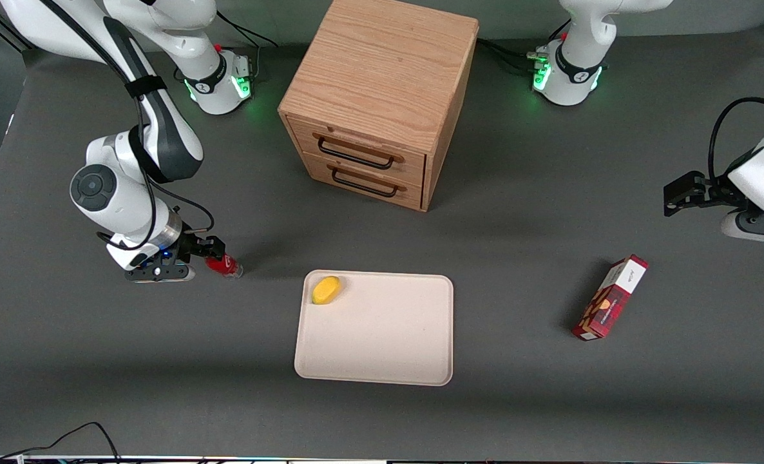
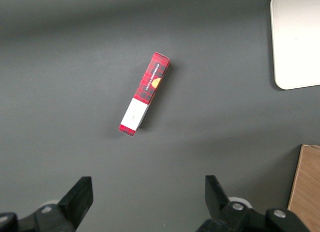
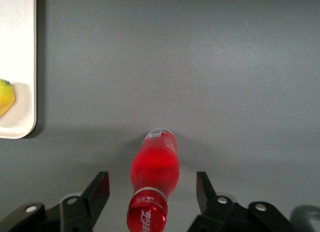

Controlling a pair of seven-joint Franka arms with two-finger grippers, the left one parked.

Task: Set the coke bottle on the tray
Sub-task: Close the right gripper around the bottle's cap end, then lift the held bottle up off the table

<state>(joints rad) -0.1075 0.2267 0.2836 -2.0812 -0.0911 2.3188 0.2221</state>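
The coke bottle (image 1: 226, 265) is small and red and stands upright on the dark table, toward the working arm's end from the tray. In the right wrist view the bottle (image 3: 155, 167) points its red cap at the camera and its clear base away. My right gripper (image 1: 200, 256) is well above the table at the cap end. Its fingers are open, one on each side of the neck, with gaps to the bottle (image 3: 152, 184). The cream-beige tray (image 1: 382, 335) lies flat near the table's middle, and its rim also shows in the right wrist view (image 3: 20, 52).
A yellow fruit (image 1: 326, 290) lies in the tray corner nearest the bottle, and also shows in the right wrist view (image 3: 4, 96). A wooden two-drawer cabinet (image 1: 382, 96) stands farther from the camera than the tray. A red carton (image 1: 611, 298) lies toward the parked arm's end.
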